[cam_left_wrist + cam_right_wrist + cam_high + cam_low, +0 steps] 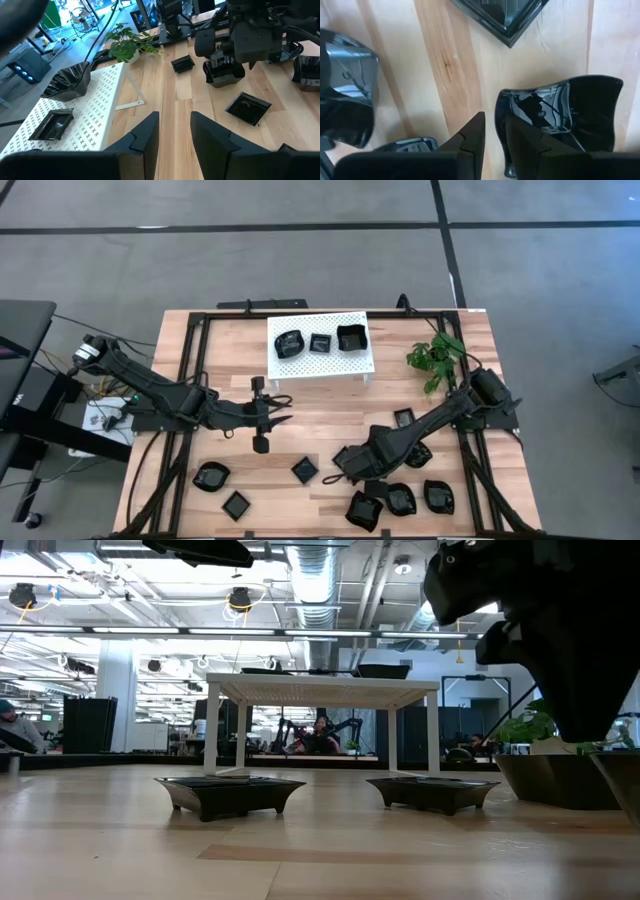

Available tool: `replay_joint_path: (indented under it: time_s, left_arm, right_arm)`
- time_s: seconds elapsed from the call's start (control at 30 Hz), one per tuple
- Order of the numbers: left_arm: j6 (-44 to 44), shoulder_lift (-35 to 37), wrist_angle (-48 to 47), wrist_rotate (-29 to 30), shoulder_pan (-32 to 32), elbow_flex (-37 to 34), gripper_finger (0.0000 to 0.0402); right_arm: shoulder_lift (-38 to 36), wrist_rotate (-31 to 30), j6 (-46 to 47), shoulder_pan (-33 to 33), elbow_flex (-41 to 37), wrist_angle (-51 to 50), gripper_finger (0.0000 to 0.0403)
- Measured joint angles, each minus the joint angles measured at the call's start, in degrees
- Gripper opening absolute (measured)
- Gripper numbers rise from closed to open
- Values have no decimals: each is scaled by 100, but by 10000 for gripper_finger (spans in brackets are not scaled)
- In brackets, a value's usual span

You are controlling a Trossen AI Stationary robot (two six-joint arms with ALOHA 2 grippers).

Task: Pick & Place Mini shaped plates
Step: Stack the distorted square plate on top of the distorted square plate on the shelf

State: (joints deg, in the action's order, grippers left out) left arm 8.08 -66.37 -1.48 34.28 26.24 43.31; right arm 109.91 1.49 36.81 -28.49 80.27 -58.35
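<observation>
Right gripper reaches for a plate rim; left gripper idles near the white perforated rack.

The white perforated rack stands at the far middle of the wooden surface and carries three glossy black mini shaped plates; a small green plant sits just beside its right end. The left gripper hovers just in front of the rack, fingers released and empty. The right gripper is low at the near right, well apart from the rack, fingers partly open at the rim of a wavy-rimmed black plate. More black plates lie scattered nearby, some square, some wavy-rimmed. No writing is readable.
</observation>
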Motion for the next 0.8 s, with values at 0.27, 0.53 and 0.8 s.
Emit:
replay_joint_path:
  time_s: [0.27, 0.53, 0.8]
  left_arm:
    - [0, 0, 0, 0, 2, 0, 113]
    - [-2, -1, 0, 0, 1, 0, 113]
    - [-31, 0, 0, 0, 0, 0, 113]
  right_arm:
    - [4, -2, 16, -37, -215, 272, 72]
    - [7, -150, 18, 29, -284, 269, 71]
    - [206, -47, -45, 44, -277, 434, 58]
